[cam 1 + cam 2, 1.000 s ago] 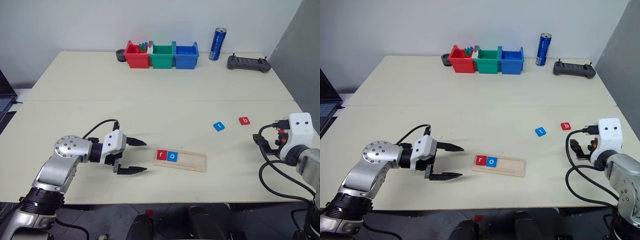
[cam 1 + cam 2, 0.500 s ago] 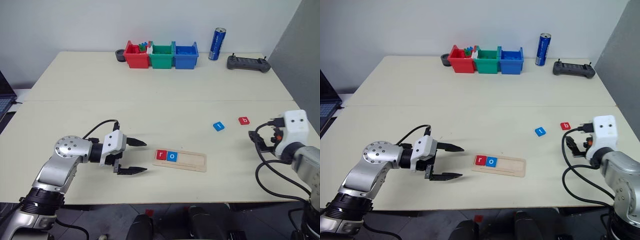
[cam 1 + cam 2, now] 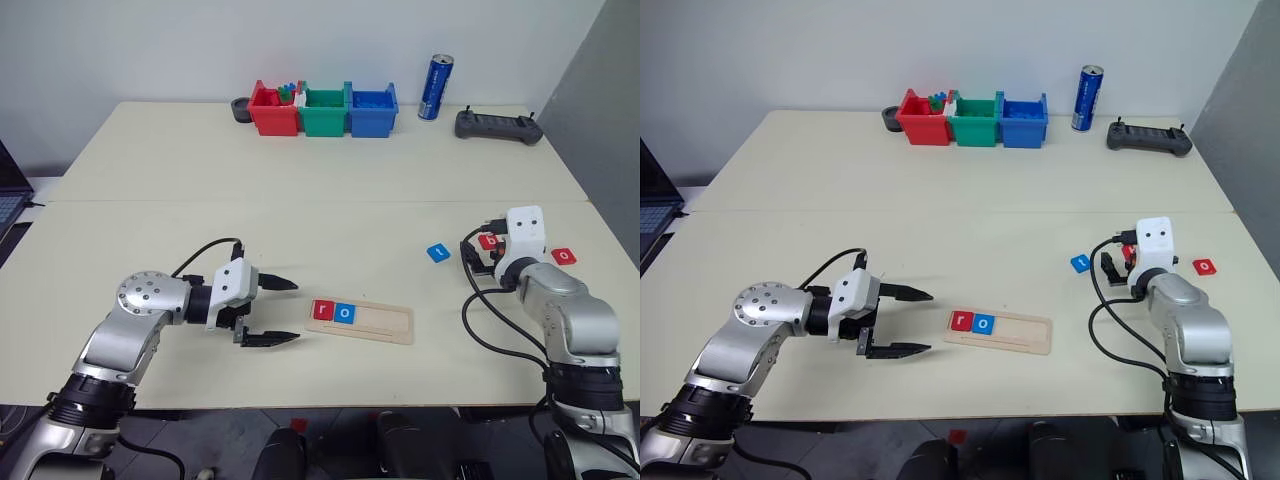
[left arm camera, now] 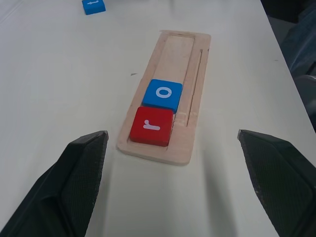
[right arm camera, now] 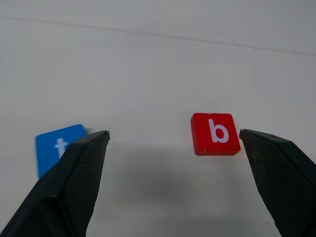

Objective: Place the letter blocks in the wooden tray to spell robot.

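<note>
Item one, the letter blocks. We count five small flat squares with rounded corners and white lowercase letters, smooth and matte, likely painted wood or plastic.

- The red r and blue o lie side by side at one end of the tray's groove, edges touching.
- The red b and blue t lie loose on the table, well apart.
- A second red o lies farther out toward the table's right edge.

We judge them light, stiff and not fragile. Being thin, they offer little to grip, so we would pinch across two opposite side edges, fingers low to the table. The smooth faces may slip or tip if caught at a corner.

Item two, the tray. It is a long narrow strip of pale bare wood with visible grain, a shallow recess and a thin slot beside it. Three places are empty. We expect it to slide if nudged, as it looks light.

Item three, the grippers, each with two black textured tapered fingers.

- The right gripper hangs spread wide and empty above the table, with the b just inside one finger and the t by the other.
- The left gripper hangs spread and empty just beside the tray's filled end.

Item four, the table, a smooth cream matte top.
</note>
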You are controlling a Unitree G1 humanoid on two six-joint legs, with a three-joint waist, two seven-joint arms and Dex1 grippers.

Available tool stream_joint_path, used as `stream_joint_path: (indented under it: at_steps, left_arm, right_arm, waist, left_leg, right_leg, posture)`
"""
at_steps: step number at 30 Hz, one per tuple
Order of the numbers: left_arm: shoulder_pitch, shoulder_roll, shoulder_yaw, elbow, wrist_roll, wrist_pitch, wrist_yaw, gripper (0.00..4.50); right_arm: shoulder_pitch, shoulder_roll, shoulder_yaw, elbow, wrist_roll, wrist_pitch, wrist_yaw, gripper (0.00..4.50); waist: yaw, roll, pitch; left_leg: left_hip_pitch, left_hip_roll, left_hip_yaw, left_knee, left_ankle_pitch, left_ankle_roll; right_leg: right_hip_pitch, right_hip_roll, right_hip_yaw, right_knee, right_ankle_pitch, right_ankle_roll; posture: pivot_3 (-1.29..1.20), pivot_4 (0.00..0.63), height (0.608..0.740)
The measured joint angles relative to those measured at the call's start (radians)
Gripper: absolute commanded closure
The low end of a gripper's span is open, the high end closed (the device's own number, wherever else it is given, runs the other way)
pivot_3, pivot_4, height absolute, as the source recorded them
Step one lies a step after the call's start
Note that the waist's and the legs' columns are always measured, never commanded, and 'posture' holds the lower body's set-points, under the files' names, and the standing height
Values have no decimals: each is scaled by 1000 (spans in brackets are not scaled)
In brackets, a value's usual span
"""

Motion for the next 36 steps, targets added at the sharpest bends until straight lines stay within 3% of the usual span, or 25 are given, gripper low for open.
stream_joint_path:
  at_steps: [10,18,27,31,36]
  left_arm:
    - [1,0,0,-2,0,1,15,50]
    - [-1,1,0,-19,0,12,20,50]
    - [-1,1,-1,-45,0,31,32,0]
    - [7,2,0,-49,-1,32,37,0]
    - [26,5,5,-50,-2,29,39,0]
  right_arm:
    - [-70,3,10,294,-42,-211,19,0]
    - [-128,0,-26,394,-17,-207,44,0]
    - [-127,-1,-34,400,1,-198,51,3045]
    - [-27,-29,-19,241,2,-149,74,3054]
    - [227,-15,-5,-208,51,63,76,3054]
  waist:
    - [-5,0,0]
    - [-6,0,0]
    - [5,-1,-1]
    - [10,-1,-1]
    - [6,0,0]
  left_leg:
    - [0,0,0,0,0,0]
    - [1,0,0,1,0,0]
    - [1,0,-1,1,0,0]
    - [0,-1,-2,0,0,0]
    - [0,0,-3,-1,-1,1]
  right_leg:
    - [0,0,0,0,0,0]
    - [1,0,0,1,0,0]
    - [2,0,0,0,0,0]
    - [2,0,-2,0,0,0]
    - [0,0,-2,1,-2,-2]
  posture:
    - [0,150,740]
    - [0,150,740]
    - [0,150,740]
    - [0,150,740]
    - [0,150,740]
